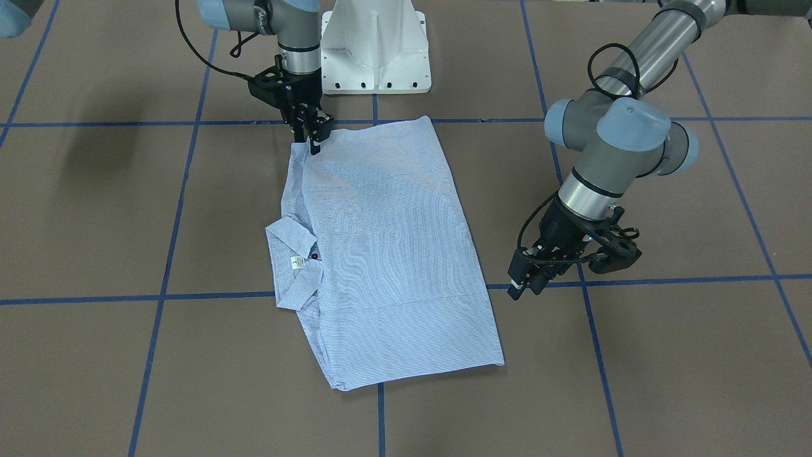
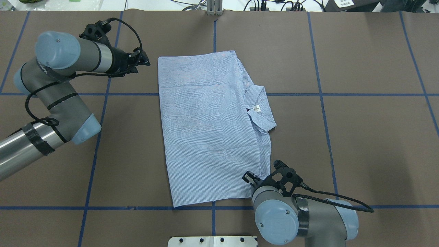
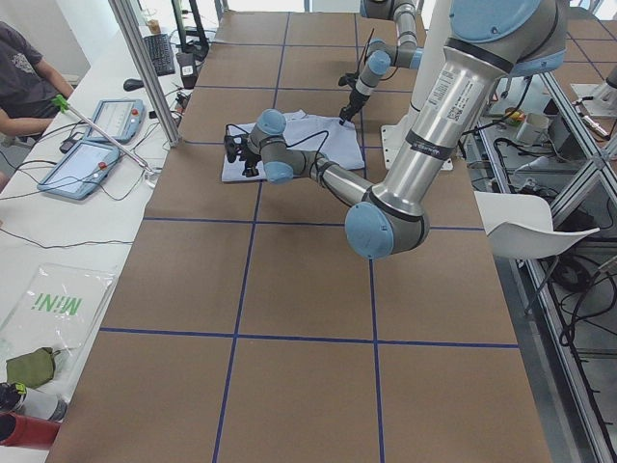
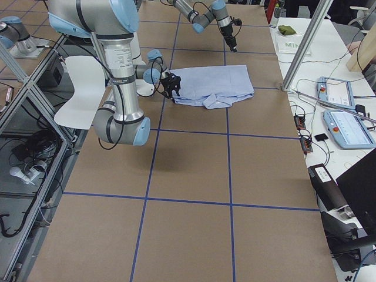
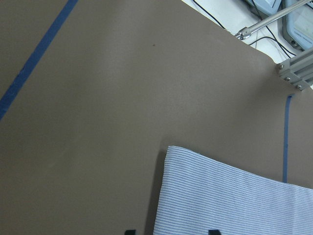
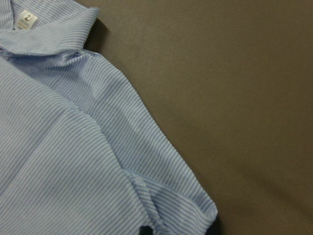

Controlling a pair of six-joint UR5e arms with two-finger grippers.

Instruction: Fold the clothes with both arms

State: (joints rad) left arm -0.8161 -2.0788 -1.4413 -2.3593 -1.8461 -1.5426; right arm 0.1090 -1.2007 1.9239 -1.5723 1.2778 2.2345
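Front-facing cam first: the shirt [image 1: 387,254] lies flat mid-table, folded into a rough rectangle. Its collar [image 1: 288,254] pokes out on the robot's right side, with the white label [image 1: 295,262] and one dark red button [image 1: 314,256] showing. The right gripper [image 1: 312,145] is down on the shirt corner nearest the white pedestal [image 1: 374,51]. Its fingers are about half open around the fabric, and I honestly can't tell if it's pinching. The left gripper [image 1: 524,289] sits just off the opposite long edge, over bare table [image 1: 666,355], with nothing in it. Overhead view: same layout, with the left gripper just beside the shirt's far left corner and the right wrist at the near right corner. From the left end, the big near arm reaches to the shirt's end and the small far one points down at its other side. There's a person [image 3: 19,77] seated at the side desk. The right-end view agrees but it's too small for finger detail. Left wrist cam: the two fingertips are well apart at the bottom edge, one over brown table and one over striped cloth. Right wrist cam: the rumpled shirt corner fills the space between the two dark fingertips, with the collar and label up top.
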